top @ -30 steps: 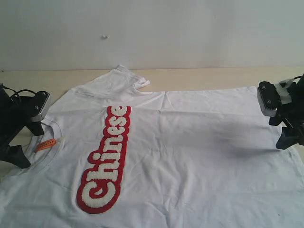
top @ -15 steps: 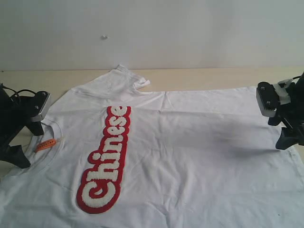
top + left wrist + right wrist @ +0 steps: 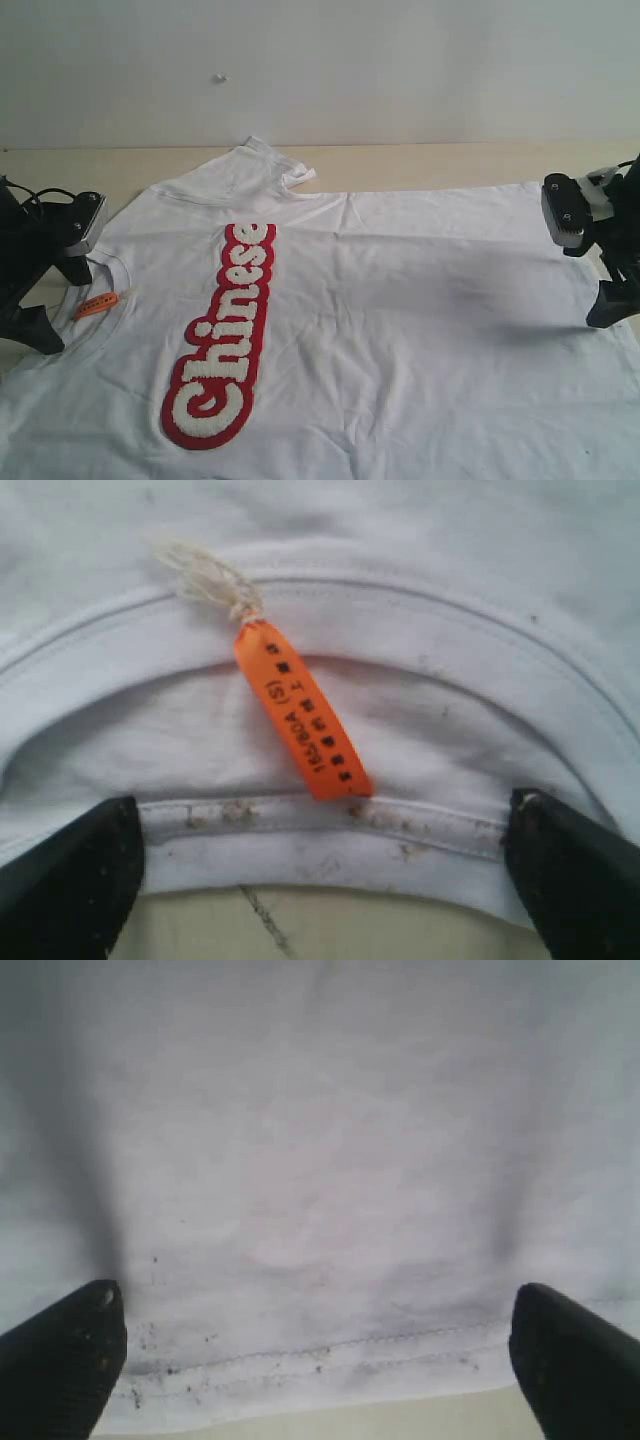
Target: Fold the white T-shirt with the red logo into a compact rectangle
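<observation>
1. The shirt [image 3: 400, 300] is lying spread out, front up, on the table [image 3: 420, 160]. It is covering most of what you are seeing in the exterior view.
2. Its neck is pointing toward the left of that view and its hem [image 3: 330, 1370] toward the right.
3. The logo [image 3: 222, 335] is running along the chest and is fully showing, with nothing lying over it.
4. The far sleeve [image 3: 270, 165] is sitting slightly bunched near the wall [image 3: 400, 60].
5. The orange tag [image 3: 303, 711] is hanging by a string from the collar [image 3: 440, 630] and is lying flat inside the neck opening.
6. Your left gripper [image 3: 320, 880] is hovering at the neck edge. Its fingers are standing released and wide apart, one on each side of the collar's near rim, and they are grasping nothing.
7. Your right gripper [image 3: 320, 1355] is hovering at the hem on the opposite side. Its fingers are also spread wide, with only flat cloth lying between them, and they are pinching nothing.
8. A strip of bare table is showing just past the collar in the left wrist view, and another just past the hem in the right wrist view.
</observation>
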